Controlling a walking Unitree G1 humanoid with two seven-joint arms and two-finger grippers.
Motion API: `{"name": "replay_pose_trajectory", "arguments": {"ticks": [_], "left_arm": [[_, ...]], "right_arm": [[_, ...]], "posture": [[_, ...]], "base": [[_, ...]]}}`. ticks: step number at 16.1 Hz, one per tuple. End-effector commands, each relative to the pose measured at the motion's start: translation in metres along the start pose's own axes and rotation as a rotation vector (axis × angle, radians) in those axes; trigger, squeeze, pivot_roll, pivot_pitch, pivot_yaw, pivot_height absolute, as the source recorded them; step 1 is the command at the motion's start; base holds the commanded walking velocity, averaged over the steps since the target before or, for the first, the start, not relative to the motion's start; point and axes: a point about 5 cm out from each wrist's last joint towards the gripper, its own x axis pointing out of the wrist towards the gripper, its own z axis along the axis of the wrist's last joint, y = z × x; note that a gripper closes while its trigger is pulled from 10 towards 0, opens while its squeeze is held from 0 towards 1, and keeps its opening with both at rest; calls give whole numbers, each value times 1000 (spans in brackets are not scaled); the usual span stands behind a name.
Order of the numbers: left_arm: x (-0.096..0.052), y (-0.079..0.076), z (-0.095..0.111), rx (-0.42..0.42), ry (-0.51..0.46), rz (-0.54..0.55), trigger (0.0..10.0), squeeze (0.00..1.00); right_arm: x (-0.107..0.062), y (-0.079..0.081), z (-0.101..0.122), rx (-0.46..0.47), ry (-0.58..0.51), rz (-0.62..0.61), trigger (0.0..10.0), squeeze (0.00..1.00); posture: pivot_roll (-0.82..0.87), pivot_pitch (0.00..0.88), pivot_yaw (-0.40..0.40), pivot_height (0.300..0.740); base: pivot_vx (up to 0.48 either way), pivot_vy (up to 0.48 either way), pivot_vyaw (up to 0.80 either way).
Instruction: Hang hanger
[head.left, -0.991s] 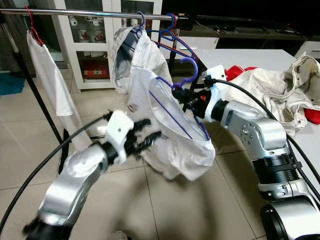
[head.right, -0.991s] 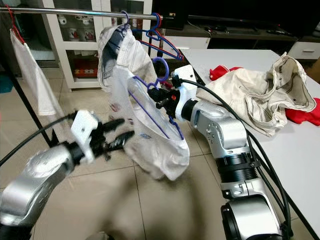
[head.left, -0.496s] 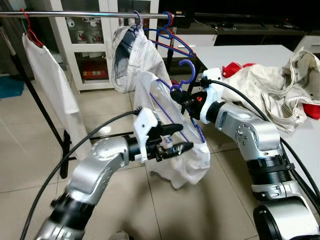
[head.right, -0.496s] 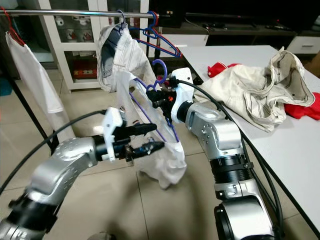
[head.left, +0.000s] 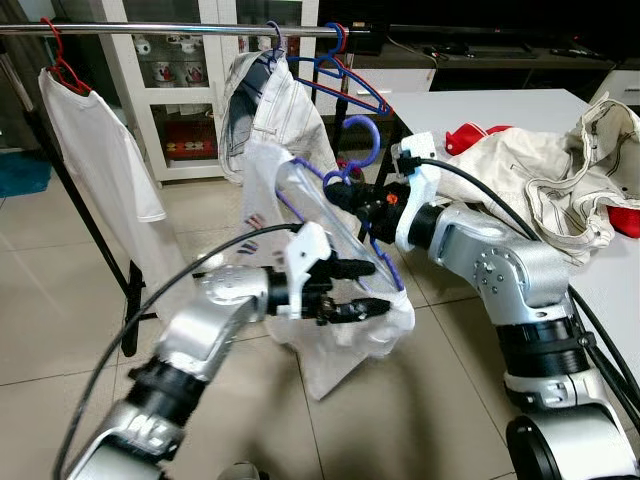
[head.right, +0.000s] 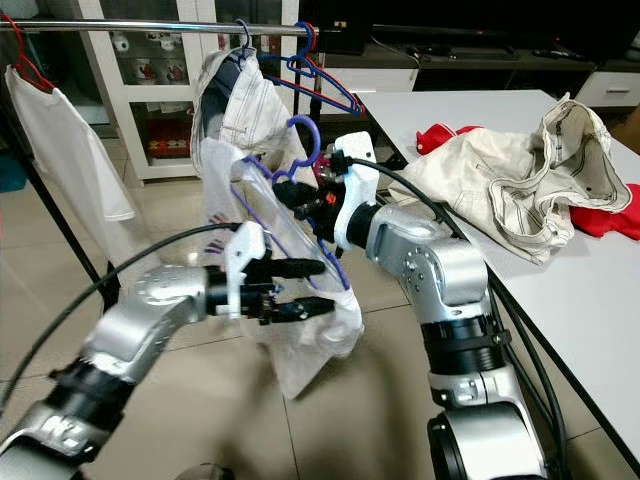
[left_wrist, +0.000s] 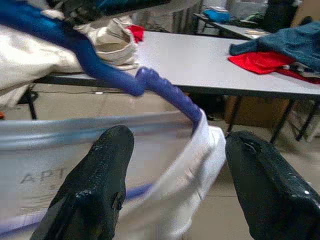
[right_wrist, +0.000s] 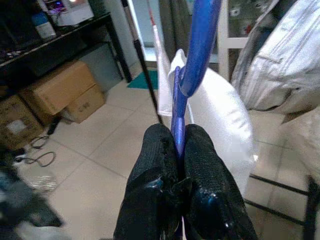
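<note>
The left gripper is held open, its fingers parted around the shoulder of the white garment, nothing yet pinched. Above and beyond it, the blue hanger is clamped at its neck by the right gripper, closed tight. The hanger is judged stiff and light, best kept held just below the hook; the cloth is soft and will swing. Further up behind both grippers runs the rail; a table lies to the right, tiled floor below.
</note>
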Motion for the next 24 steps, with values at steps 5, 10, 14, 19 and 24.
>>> {"name": "replay_pose_trajectory", "arguments": {"ticks": [5, 10, 14, 19, 24], "left_arm": [[11, 2, 0, 51, 28, -69, 0, 0], [16, -5, -5, 49, 24, -120, 0, 0], [20, -5, -10, 46, 31, -107, 0, 0], [23, -4, -14, 51, 45, -100, 0, 0], [24, 0, -5, 52, -27, -55, 0, 0]], "right_arm": [[-5, 7, 7, -10, -12, 39, 10000, 0], [-7, 6, 7, -2, -11, 33, 10000, 0], [-7, 7, 9, 2, -13, 40, 10000, 0], [-8, 7, 11, 4, -17, 41, 10000, 0], [-8, 5, 9, -13, 1, 38, 10000, 0]], "posture": [[14, 0, -39, 740], [13, 0, -43, 740], [9, 0, -44, 740], [3, 0, -49, 740], [3, 0, -56, 740]], "base": [[0, 0, 0], [0, 0, 0], [0, 0, 0], [0, 0, 0], [0, 0, 0]]}}
